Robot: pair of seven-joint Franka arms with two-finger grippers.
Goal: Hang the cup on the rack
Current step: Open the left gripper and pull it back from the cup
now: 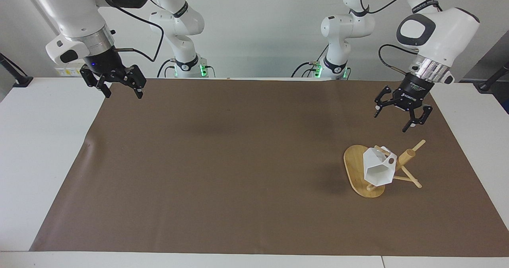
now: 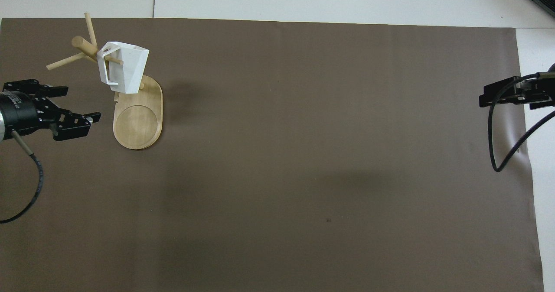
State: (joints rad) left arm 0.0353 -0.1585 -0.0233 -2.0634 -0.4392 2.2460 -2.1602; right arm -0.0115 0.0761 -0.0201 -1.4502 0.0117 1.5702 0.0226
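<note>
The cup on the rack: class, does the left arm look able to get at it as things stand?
Probably yes. The left pincer hangs open above the mat beside the rack, and nothing stands between it and the cup, which hangs by its handle on a peg.

Right claw (image 2: 516,93) partly beyond overhead frame edge

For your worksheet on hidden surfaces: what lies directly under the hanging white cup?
Under the cup, which hangs by its handle on a peg, lies the oval base of the rack. The cup covers the lower post and part of the base.
</note>
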